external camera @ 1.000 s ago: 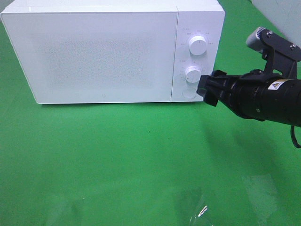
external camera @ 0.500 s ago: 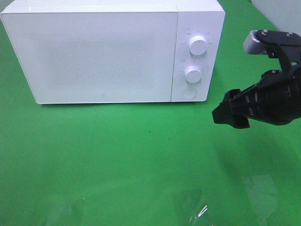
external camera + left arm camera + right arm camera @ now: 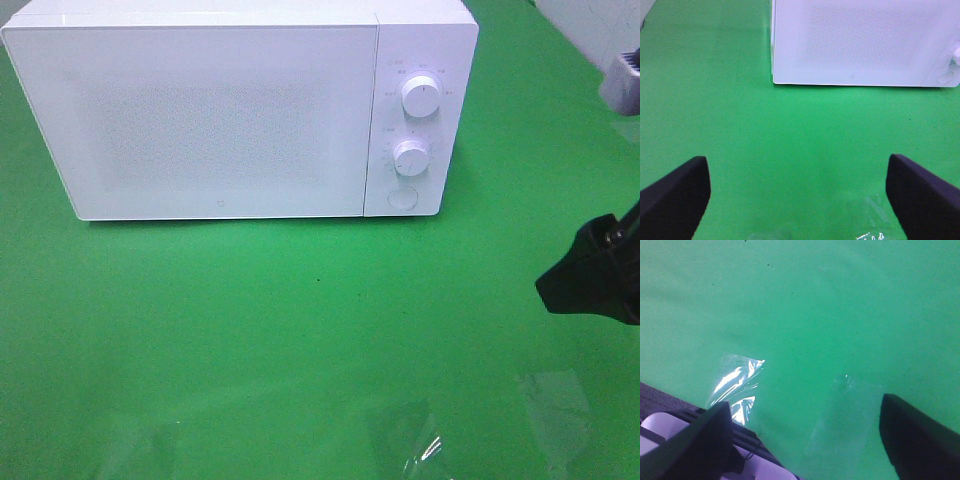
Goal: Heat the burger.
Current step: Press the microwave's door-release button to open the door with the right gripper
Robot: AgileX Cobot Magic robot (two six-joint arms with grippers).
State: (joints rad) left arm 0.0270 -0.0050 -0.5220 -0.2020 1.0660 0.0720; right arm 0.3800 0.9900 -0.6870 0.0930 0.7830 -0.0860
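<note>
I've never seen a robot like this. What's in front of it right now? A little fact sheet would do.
Appliance: white microwave, door closed
Controls: upper knob, lower knob, round button beneath, right of the door
Surface: green table
Burger: not in view
Left gripper: open, holding nothing
Right gripper: open, holding nothing, right of the microwave in the high view

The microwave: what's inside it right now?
The microwave has its door shut, and the door's white speckled panel is not see-through, so the inside is hidden. Whether any food sits in there cannot be told.
</note>
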